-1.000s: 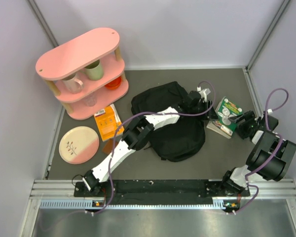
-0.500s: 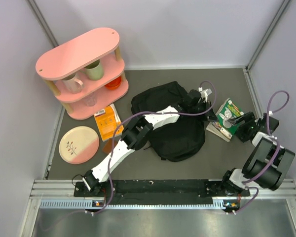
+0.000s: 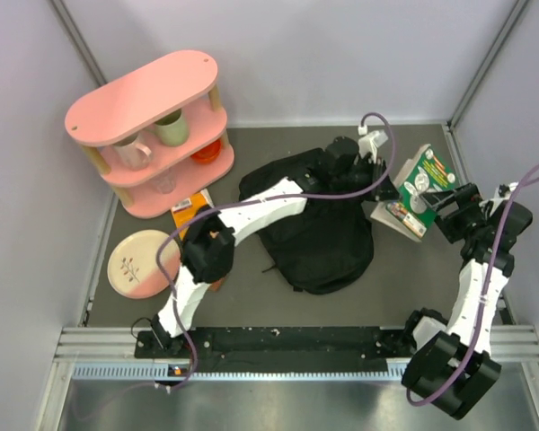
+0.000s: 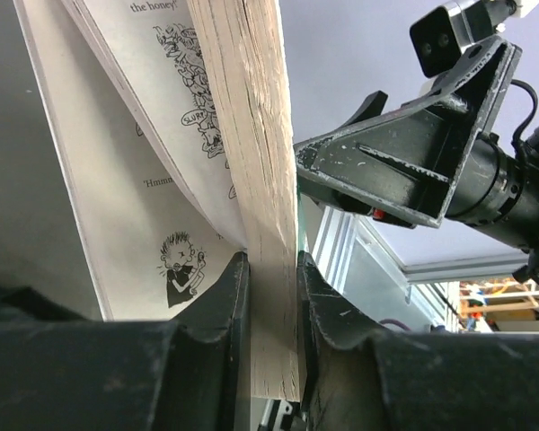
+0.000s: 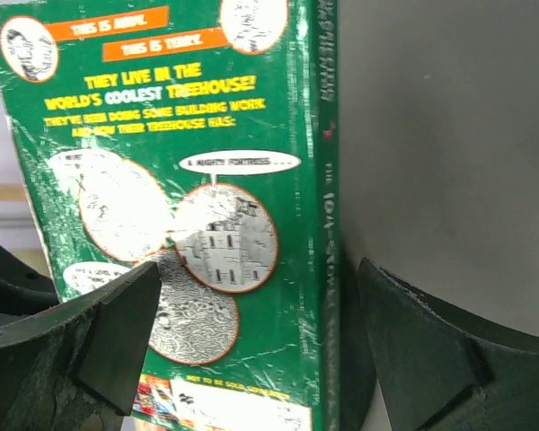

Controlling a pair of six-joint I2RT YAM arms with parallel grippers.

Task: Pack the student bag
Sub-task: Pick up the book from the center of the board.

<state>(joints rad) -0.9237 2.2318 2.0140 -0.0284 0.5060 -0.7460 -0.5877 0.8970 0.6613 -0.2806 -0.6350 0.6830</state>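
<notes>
The left jaws pinch the green book (image 4: 251, 224) by its pages (cover flapping loose), and the right jaws are wide open near it. The student bag (image 3: 314, 229) lies mid-frame on the desk (image 3: 251, 305). The pages might slip or tear, and the book would drop.

The left arm (image 3: 260, 208) and right arm (image 3: 476, 287) had white shells over black joints, and a purple cable (image 3: 375, 116) ran along each. The left fingers (image 4: 217, 310) were black moulded plastic. The right fingers (image 5: 117, 328) were black too, their edges scuffed grey. A black rail (image 3: 296, 341) carried both bases.
</notes>
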